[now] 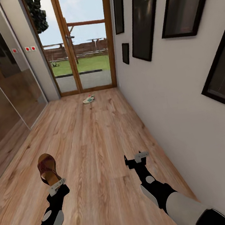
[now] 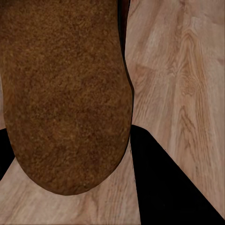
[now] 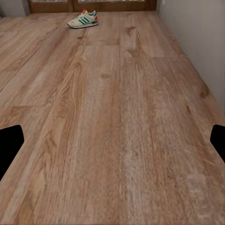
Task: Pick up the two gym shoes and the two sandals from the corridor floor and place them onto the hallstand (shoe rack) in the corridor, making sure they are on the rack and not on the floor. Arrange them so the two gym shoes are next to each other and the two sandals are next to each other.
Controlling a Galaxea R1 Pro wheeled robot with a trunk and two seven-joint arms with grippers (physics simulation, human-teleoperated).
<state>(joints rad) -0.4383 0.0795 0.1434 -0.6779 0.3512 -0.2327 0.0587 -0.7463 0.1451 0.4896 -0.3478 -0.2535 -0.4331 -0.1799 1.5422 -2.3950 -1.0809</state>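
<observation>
- The left gripper (image 1: 54,185) pinches a brown sandal (image 1: 47,168) by one end, holding it clear of the corridor floor (image 1: 95,146); its sole (image 2: 65,93) looms close in the left wrist view.
- The right gripper (image 1: 136,158) is spread and carries nothing (its fingertips sit wide apart at the right wrist view's edges).
- One gym shoe (image 1: 88,99) lies far ahead, by the glass door (image 1: 82,42).
- Risk: such an end-on hold may let the sandal swing or slip while driving, and the near wall (image 1: 183,110) crowds the right arm.
</observation>
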